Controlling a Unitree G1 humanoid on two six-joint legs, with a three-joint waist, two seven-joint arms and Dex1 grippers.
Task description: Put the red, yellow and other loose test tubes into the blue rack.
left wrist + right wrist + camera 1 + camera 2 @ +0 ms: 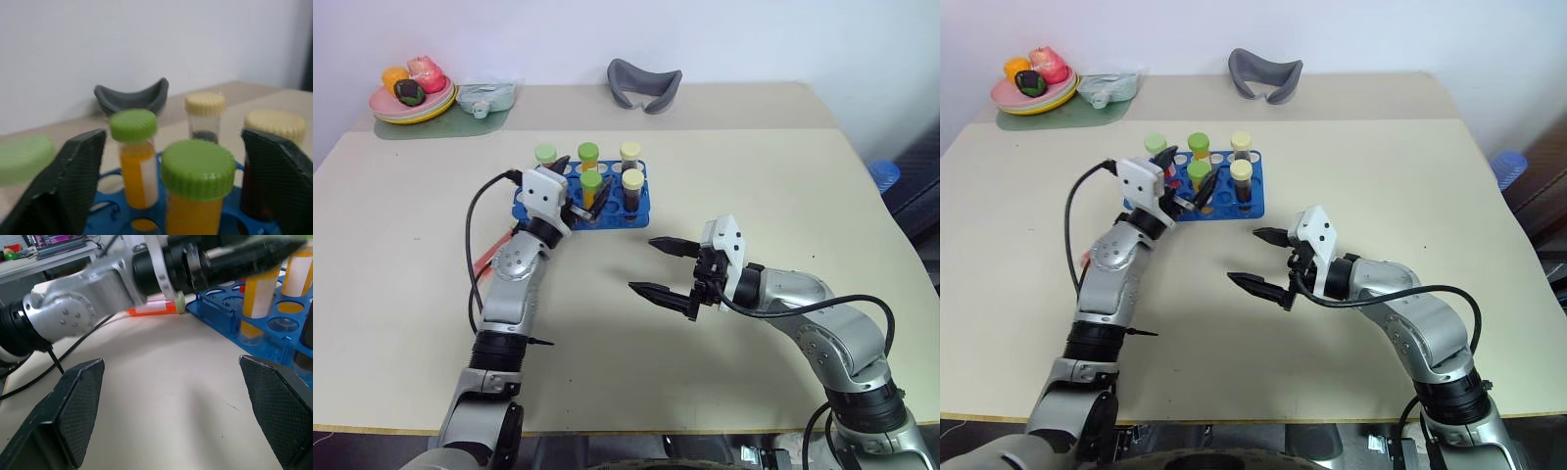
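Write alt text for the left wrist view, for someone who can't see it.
The open left gripper flanks a green-capped tube of orange liquid standing in the blue rack. Behind stand another green-capped orange tube and two cream-capped tubes.

The blue rack sits flat on the surface, toward the far edge, its top a grid of round holes. Five capped tubes stand upright in it: three with green caps, two of those holding orange-yellow liquid, and two with cream caps. One red tube lies flat just beside the rack's left end.
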